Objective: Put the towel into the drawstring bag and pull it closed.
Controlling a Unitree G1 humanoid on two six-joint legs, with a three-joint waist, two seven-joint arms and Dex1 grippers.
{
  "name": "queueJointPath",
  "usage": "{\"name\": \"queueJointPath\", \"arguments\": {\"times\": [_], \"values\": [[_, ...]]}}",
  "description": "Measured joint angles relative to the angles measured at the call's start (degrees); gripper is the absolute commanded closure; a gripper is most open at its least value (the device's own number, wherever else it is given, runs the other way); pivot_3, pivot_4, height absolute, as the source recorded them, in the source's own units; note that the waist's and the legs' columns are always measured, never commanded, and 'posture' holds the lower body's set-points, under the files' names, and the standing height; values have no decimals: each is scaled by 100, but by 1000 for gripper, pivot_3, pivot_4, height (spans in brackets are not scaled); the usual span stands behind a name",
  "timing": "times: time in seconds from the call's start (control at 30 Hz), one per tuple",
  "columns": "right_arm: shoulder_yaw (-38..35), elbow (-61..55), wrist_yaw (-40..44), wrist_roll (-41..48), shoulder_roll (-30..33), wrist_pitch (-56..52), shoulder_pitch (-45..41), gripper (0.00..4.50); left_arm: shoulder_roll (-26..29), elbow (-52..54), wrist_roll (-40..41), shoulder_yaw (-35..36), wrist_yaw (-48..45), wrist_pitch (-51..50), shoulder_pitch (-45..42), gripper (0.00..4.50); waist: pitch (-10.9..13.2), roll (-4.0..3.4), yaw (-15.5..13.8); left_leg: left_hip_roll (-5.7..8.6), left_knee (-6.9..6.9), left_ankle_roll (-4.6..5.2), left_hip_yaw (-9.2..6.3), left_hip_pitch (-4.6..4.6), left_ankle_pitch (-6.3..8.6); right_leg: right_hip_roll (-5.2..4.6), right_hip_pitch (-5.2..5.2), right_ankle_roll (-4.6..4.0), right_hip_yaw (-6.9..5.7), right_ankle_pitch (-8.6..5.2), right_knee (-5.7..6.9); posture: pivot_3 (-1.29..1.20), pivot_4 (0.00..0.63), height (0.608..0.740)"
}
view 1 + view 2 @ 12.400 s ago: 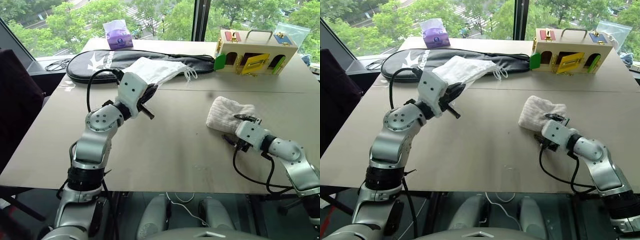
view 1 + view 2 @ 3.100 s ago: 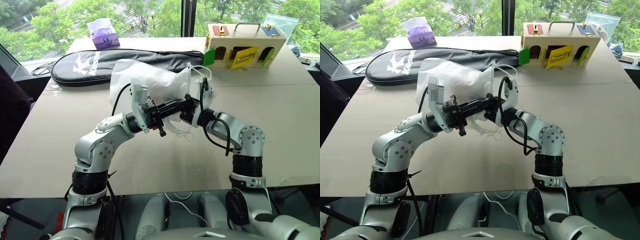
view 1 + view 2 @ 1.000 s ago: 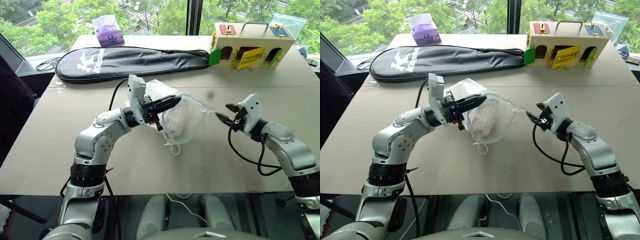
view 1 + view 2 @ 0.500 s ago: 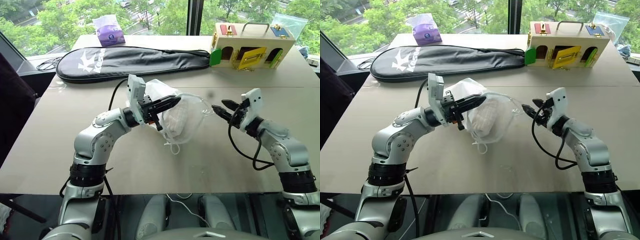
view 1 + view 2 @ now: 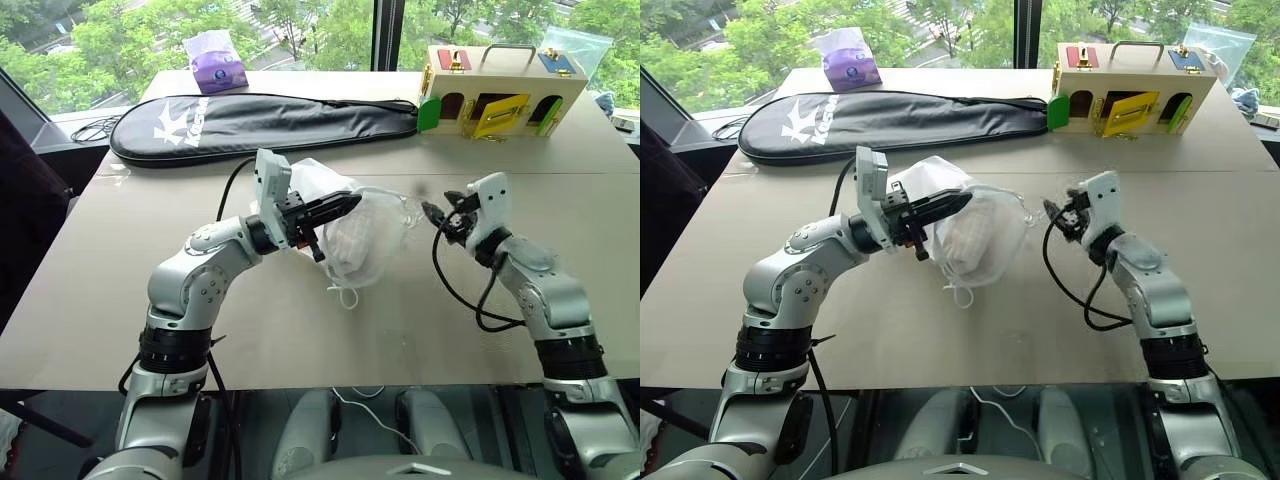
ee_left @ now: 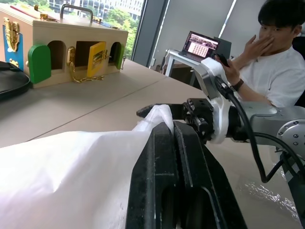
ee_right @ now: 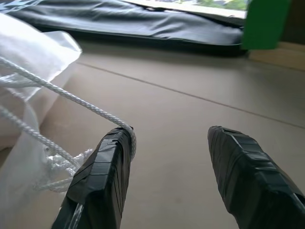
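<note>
The drawstring bag (image 5: 372, 232) hangs off the table's middle, bulging, and the white ribbed towel (image 5: 347, 240) shows through its thin fabric. My left gripper (image 5: 343, 204) is shut on the bag's gathered mouth; in the left wrist view white fabric (image 6: 71, 167) is pinched between its black fingers (image 6: 162, 162). My right gripper (image 5: 433, 212) hovers just right of the bag and stands open. In the right wrist view a white cord (image 7: 62, 95) drapes over one of its fingers (image 7: 102, 181), apart from the other. A cord loop (image 5: 345, 296) dangles below the bag.
A long black racket case (image 5: 260, 115) lies across the far side, a purple tissue pack (image 5: 215, 65) behind it. A wooden box with coloured doors (image 5: 495, 90) stands at the far right. A person (image 6: 271, 71) sits beyond the table by a laptop (image 6: 200, 45).
My right gripper has moved left toward the bag, risen a little and turned, and the cord now runs straight from the bag to one of its fingers. The left gripper and bag stay put.
</note>
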State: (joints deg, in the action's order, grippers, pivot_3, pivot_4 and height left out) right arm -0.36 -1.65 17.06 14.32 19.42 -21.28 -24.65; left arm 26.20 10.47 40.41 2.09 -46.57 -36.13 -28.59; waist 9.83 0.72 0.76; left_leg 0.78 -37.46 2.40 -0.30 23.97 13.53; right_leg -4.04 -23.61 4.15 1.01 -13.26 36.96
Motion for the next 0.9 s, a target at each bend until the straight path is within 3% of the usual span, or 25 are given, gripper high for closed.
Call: {"name": "queueJointPath", "arguments": {"times": [0.17, 0.4, 0.67, 0.9], "values": [[-195, -323, -864, -597, -429, 853, 111, 1785, 27, 0, -42, -8, -30, 3, 32, 4500, 0, 0, 0, 1, 1, -2, 1, 0, -1, 0, -1, 0, 2, 0, 1, 0, 150, 740], [-219, -1150, -1304, -983, -639, 1023, 479, 1785, 35, 0, -86, -23, -67, 6, 81, 4500, 0, 0, -1, 1, 0, -3, 0, -2, -2, -1, -1, 0, 2, 0, 6, 0, 150, 740], [-77, -2342, -505, -142, -548, 206, 982, 1785, 44, -20, -104, -36, -91, 9, 104, 4500, -1, -1, 1, 0, 0, 17, -1, -5, 10, 0, 1, -1, 2, 0, 9, 0, 150, 740], [210, -3756, 1743, 2201, 1577, -1934, 2206, 1785, 48, -79, -156, -36, -95, 27, 152, 4500, 0, 2, -6, 0, -9, 25, -13, -11, 14, -2, 23, -1, -9, 0, -5, 0, 150, 740]]}}
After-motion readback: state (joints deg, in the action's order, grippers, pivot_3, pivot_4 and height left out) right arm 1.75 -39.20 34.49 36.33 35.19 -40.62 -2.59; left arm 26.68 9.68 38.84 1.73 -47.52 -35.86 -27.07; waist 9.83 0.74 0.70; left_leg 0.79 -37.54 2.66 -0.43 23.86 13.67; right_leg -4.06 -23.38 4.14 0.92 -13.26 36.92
